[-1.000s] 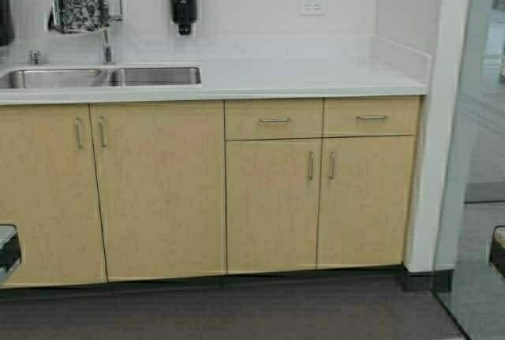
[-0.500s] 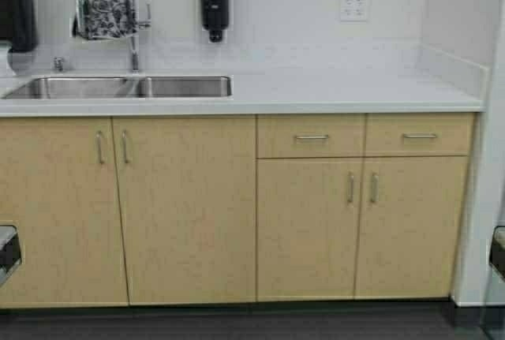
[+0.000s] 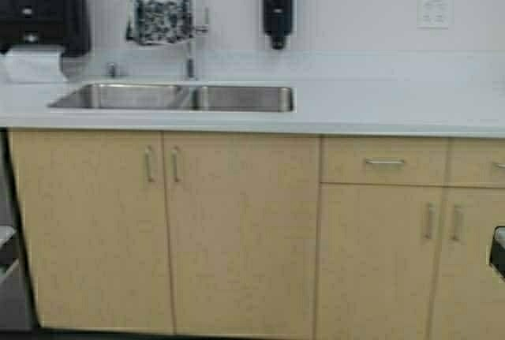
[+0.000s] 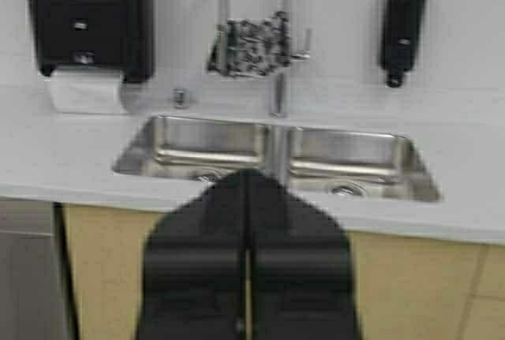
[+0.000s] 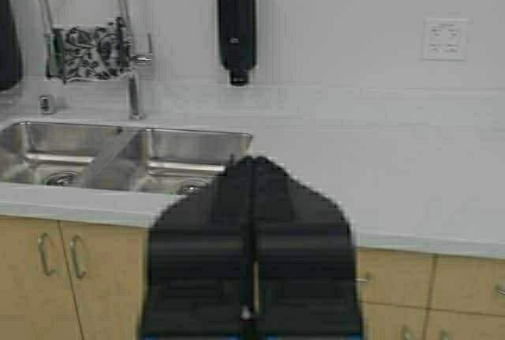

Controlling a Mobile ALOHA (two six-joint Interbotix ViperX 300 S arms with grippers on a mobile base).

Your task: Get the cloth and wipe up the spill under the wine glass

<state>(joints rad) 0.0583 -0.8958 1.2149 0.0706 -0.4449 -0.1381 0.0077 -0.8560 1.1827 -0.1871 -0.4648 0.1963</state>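
Observation:
The cloth [image 3: 162,20], pale with a dark leaf print, hangs over the tall faucet [image 3: 189,9] behind the steel sink [image 3: 181,97]. It also shows in the left wrist view [image 4: 252,43] and the right wrist view [image 5: 88,54]. The wine glass and the spill are out of view. My left gripper [image 4: 248,176] is shut and empty, held back from the counter in front of the sink. My right gripper [image 5: 252,162] is shut and empty, in front of the counter right of the sink. In the high view only parts of the arms show at the lower side edges.
A black paper towel dispenser [image 3: 41,2] with white paper [image 3: 33,64] hangs at the left. A black soap dispenser [image 3: 277,2] and a wall outlet [image 3: 435,10] are on the wall. The white counter [image 3: 394,107] tops wooden cabinets [image 3: 237,229].
The robot has driven left and closer to the counter: sink, cloth and cabinets have shifted right and grown larger in the high view. The paper towel dispenser has come into view.

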